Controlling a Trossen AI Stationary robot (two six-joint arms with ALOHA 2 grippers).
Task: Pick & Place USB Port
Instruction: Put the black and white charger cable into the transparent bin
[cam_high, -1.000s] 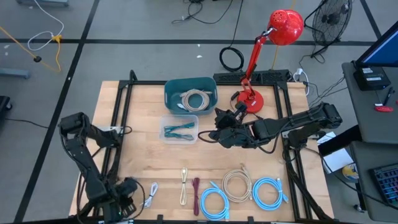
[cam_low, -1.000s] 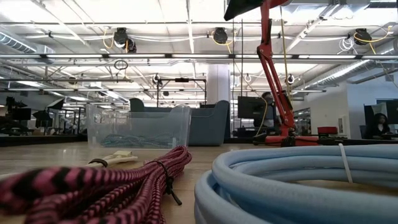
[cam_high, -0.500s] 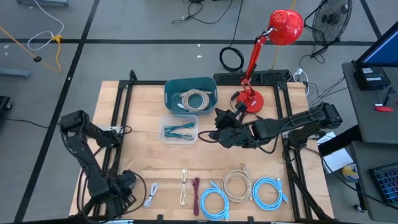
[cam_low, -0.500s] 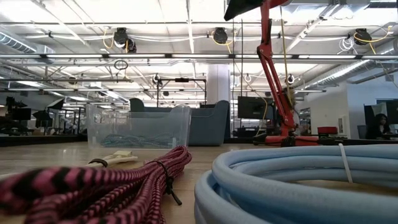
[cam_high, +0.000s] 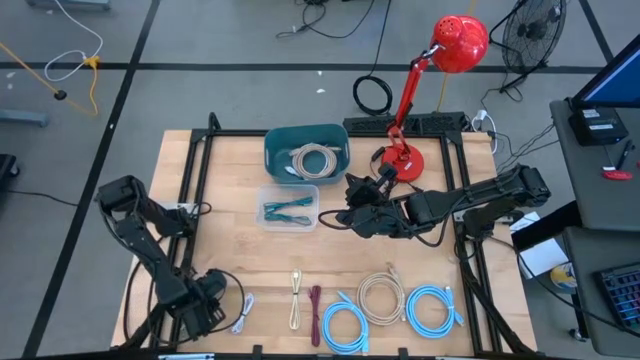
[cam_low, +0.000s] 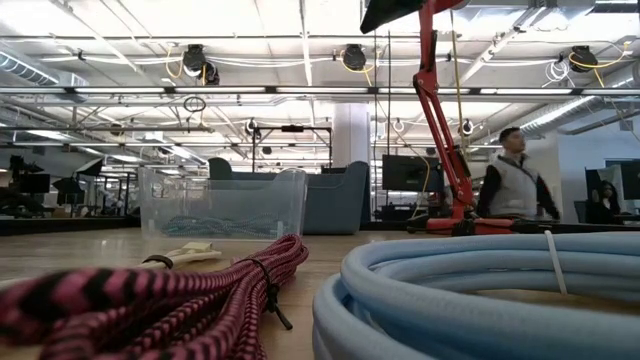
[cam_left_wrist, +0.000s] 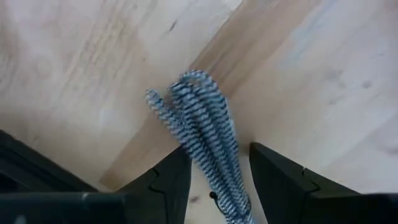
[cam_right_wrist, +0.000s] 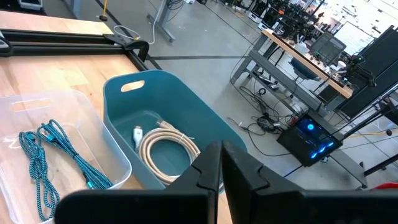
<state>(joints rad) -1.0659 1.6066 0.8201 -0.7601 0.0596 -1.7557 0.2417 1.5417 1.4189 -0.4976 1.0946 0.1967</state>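
L arm (cam_high: 150, 250) reaches from ~9 o'clock down to table's 7 o'clock corner, wrist bent low; L gripper (cam_high: 225, 312) fingers (cam_left_wrist: 280, 180) part open, pointing down. R arm (cam_high: 480, 200) comes in from 3 o'clock, stretched flat toward center; R gripper (cam_high: 340, 217) fingers (cam_right_wrist: 208, 168) pressed together, prob. holding nothing.

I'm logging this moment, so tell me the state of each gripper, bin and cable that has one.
left gripper: part open, straddling the black-and-white braided cable
right gripper: shut, empty
teal bin: holds a coiled beige cable
clear bin: holds two teal cables
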